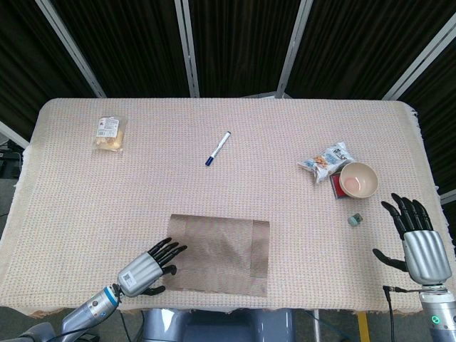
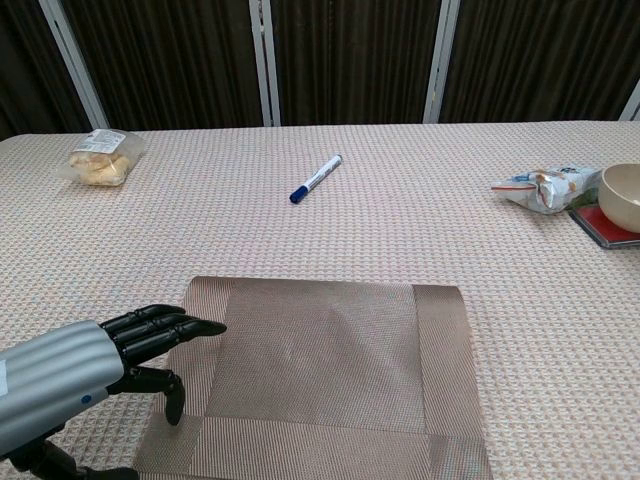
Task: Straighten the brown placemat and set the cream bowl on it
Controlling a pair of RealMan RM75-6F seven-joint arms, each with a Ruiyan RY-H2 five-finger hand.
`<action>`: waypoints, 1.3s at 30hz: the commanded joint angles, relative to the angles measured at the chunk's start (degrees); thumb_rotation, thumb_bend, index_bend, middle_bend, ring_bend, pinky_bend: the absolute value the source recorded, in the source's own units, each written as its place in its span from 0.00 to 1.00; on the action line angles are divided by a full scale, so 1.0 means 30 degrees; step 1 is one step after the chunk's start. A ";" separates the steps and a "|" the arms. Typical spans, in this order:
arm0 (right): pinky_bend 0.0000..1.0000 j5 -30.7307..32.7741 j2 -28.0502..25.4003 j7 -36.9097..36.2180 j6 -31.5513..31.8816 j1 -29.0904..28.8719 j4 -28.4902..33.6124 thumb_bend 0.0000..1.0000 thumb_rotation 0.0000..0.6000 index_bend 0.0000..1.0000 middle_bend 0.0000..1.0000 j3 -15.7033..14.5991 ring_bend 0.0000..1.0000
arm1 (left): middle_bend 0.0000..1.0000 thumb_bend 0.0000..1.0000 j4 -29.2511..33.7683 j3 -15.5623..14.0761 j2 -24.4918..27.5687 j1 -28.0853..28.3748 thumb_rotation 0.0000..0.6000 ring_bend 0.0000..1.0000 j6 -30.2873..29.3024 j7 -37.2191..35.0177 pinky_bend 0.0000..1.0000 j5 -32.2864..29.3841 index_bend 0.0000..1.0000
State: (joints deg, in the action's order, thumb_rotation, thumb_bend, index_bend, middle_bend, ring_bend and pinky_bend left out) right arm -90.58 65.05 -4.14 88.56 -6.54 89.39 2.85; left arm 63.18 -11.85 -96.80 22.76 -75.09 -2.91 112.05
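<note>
The brown placemat (image 1: 219, 254) (image 2: 320, 375) lies flat near the table's front edge, its sides roughly parallel to that edge. My left hand (image 1: 148, 266) (image 2: 95, 365) is at the mat's near-left corner, fingers stretched out over its left border, holding nothing. The cream bowl (image 1: 358, 179) (image 2: 622, 197) stands on a red square object at the right side of the table. My right hand (image 1: 415, 236) hovers open near the right front edge, fingers spread, well short of the bowl.
A snack packet (image 1: 326, 160) lies just left of the bowl. A small grey-green block (image 1: 354, 219) sits in front of it. A blue-capped pen (image 1: 218, 148) lies mid-table. A wrapped bun packet (image 1: 110, 133) lies at the far left.
</note>
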 commanded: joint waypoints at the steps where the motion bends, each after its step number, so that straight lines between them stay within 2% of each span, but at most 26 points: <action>1: 0.00 -0.0027 -0.0003 0.0001 -0.0020 0.0007 0.0015 0.00 1.00 0.12 0.00 0.0004 0.00 | 0.00 0.14 -0.0053 -0.0111 -0.0091 0.0047 1.00 0.00 0.0080 -0.0055 0.00 -0.0085 0.43; 15: 0.00 -0.0141 -0.0018 -0.0191 0.0054 0.0071 0.0053 0.00 1.00 0.13 0.00 0.0073 0.00 | 0.00 0.14 -0.0447 -0.0390 -0.0463 0.0091 1.00 0.00 0.0137 -0.0042 0.00 -0.0477 0.42; 31: 0.00 -0.0131 -0.0141 -0.0577 0.0021 0.0114 0.0083 0.00 1.00 0.14 0.00 0.0155 0.00 | 0.00 0.33 -0.0281 -0.0487 -0.0589 0.0364 1.00 0.00 0.0618 -0.0099 0.00 -0.1044 0.44; 39: 0.00 -0.0158 -0.0165 -0.0653 0.0057 0.0136 0.0109 0.00 1.00 0.14 0.00 0.0197 0.00 | 0.00 0.39 -0.0240 -0.0537 -0.0628 0.0415 1.00 0.00 0.0651 -0.0146 0.00 -0.1234 0.45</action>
State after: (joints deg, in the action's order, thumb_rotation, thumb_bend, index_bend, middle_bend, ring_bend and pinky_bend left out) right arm -91.06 64.55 -6.09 88.74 -6.13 89.71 3.44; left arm 62.45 -13.46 -98.68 24.00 -73.13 -3.34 108.36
